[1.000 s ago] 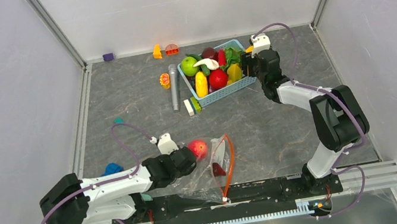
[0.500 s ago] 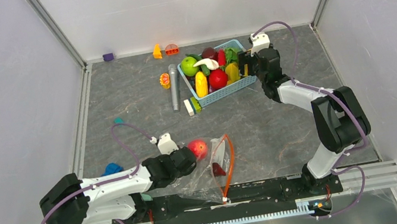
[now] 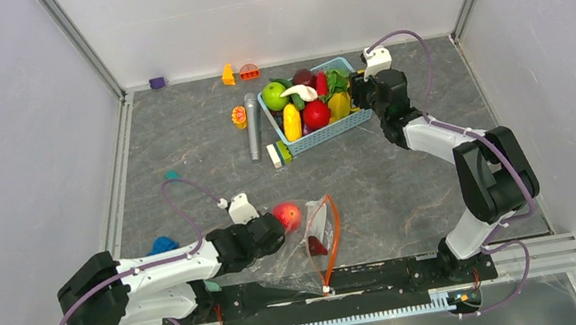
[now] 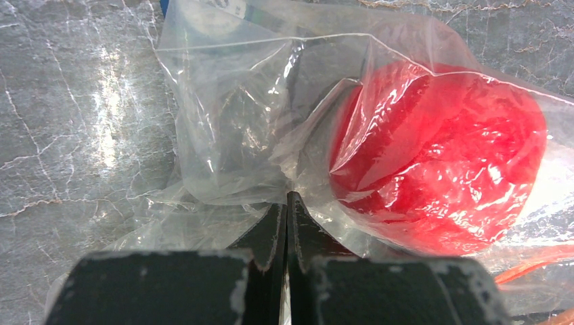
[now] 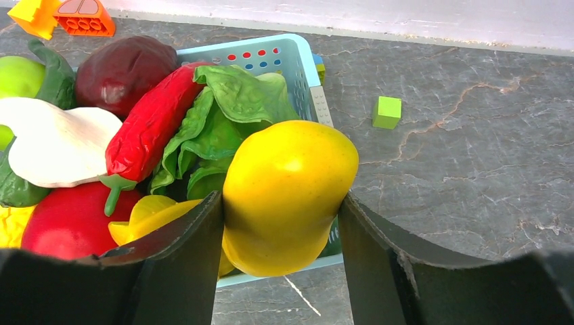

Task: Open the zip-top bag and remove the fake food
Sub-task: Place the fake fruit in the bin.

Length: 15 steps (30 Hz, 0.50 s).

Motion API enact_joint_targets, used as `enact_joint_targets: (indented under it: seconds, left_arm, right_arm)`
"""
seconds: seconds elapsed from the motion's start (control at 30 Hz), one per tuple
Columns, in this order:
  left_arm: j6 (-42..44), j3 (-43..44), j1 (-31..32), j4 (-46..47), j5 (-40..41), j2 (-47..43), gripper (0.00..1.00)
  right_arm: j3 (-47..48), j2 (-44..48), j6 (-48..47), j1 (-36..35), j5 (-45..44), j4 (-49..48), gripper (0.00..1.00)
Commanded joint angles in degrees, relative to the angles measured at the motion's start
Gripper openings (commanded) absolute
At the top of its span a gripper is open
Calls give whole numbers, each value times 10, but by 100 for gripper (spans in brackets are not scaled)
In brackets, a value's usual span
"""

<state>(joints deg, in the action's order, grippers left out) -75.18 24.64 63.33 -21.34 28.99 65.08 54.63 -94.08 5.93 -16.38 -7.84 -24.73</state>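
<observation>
The zip-top bag lies at the near edge of the table between the 2 arm bases, its orange-red zip strip running near-to-far along its right side and bowed into a loop, so the mouth looks open toward the right. The left gripper is by far the nearer arm: its jaws are pressed fully together on a fold of film at the bag's left, closed end. A red round fruit sits inside just right of the fingertips, between them and the zip, and a dark maroon piece lies closer to the mouth. Both would have to leave rightward, away from the left jaws. The right gripper is well apart, at the right end of the light-blue basket, its jaws spread wide around a yellow mango-like piece. The basket holds a green apple, a white piece, lettuce, a red pepper and more fruit.
</observation>
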Motion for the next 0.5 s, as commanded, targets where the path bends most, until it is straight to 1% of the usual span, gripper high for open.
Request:
enact_joint_targets:
  seconds: [0.0,0.2,0.47]
  left_arm:
    - [-1,7,-2,-18,14,-2,2]
    - [3,11,-2,-17,12,3,2]
    - [5,16,-2,-17,12,7,2]
  right_arm:
    - [3,14,-14,1,7,-30,41]
    - [-2,-7,-21,0,2,-30,36]
    - [-13,-26,-16,1,-1,-34,32]
